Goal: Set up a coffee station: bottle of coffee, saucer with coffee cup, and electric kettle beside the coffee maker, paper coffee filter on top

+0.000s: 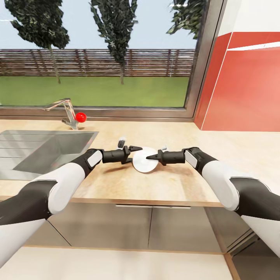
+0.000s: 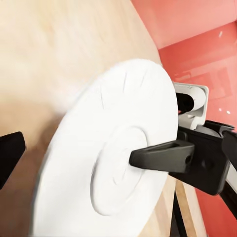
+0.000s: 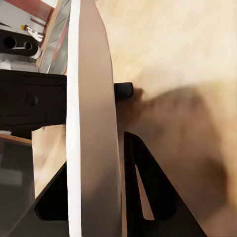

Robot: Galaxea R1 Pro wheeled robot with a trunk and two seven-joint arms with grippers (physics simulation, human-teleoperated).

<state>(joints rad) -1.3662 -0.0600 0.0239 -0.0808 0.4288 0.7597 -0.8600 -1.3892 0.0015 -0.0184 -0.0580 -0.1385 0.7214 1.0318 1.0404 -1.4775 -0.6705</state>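
The white saucer (image 1: 144, 161) stands on edge just above the kitchen countertop (image 1: 175, 182), between my two grippers. My right gripper (image 1: 149, 157) is shut on the saucer (image 3: 91, 123), with one finger on each face. One of those fingers (image 2: 160, 157) lies across the saucer's underside (image 2: 113, 163) in the left wrist view. My left gripper (image 1: 134, 152) is open at the saucer's other side, and one of its fingers (image 2: 9, 155) is well clear of the plate. The coffee maker, bottle of coffee, kitchen shelf, paper coffee filter, coffee cup and electric kettle are out of view.
A steel sink (image 1: 39, 151) is set into the countertop at the left, with a faucet (image 1: 66, 111) and a red knob (image 1: 81, 117) behind it. A window runs along the back. A red wall panel (image 1: 245, 89) rises at the right. Grey cabinet fronts (image 1: 128, 229) lie below the counter's front edge.
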